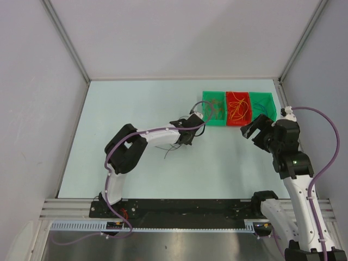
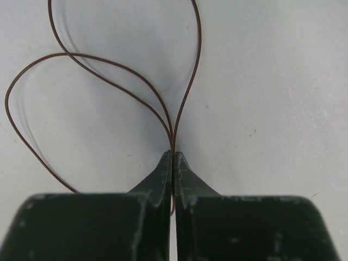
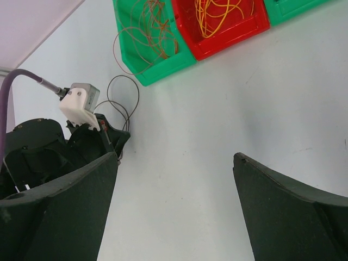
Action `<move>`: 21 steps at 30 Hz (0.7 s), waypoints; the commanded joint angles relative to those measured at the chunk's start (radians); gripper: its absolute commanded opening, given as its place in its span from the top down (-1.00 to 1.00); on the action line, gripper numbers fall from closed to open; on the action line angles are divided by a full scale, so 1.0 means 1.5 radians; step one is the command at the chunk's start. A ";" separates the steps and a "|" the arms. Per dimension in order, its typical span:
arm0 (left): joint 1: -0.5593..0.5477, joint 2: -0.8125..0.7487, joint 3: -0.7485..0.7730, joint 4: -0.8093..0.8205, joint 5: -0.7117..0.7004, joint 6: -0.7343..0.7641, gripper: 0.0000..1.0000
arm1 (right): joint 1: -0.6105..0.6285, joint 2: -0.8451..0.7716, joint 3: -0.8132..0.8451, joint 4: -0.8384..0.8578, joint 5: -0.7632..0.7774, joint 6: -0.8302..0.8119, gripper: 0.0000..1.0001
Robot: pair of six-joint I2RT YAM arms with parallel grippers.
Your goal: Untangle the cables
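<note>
My left gripper (image 2: 174,154) is shut on a dark brown cable (image 2: 81,60), whose thin loops spread over the table ahead of the fingertips. In the top view the left gripper (image 1: 199,126) sits just in front of the left green bin (image 1: 206,97). The brown loops also show in the right wrist view (image 3: 128,92), beside the left gripper (image 3: 111,138). Thin reddish-brown cables (image 3: 155,32) lie in the left green bin and orange cables (image 3: 220,16) in the red bin (image 1: 238,122). My right gripper (image 3: 176,160) is open and empty above bare table.
A second green bin (image 1: 271,99) stands right of the red bin, with blue cables in it. A dark strand (image 1: 169,150) trails on the table under the left arm. Purple robot cables run along both arms. Grey walls enclose the table.
</note>
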 commanded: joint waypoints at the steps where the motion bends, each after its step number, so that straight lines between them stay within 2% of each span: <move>1: 0.003 -0.041 0.012 -0.026 -0.017 -0.001 0.99 | -0.002 -0.017 -0.002 -0.010 0.003 -0.009 -0.82; 11: 0.002 -0.127 0.151 -0.165 0.023 -0.014 0.99 | -0.002 -0.037 -0.010 -0.012 0.006 0.001 -0.82; 21: -0.005 -0.185 0.277 -0.208 0.115 0.000 0.99 | -0.003 -0.066 -0.010 -0.025 0.028 0.018 -0.80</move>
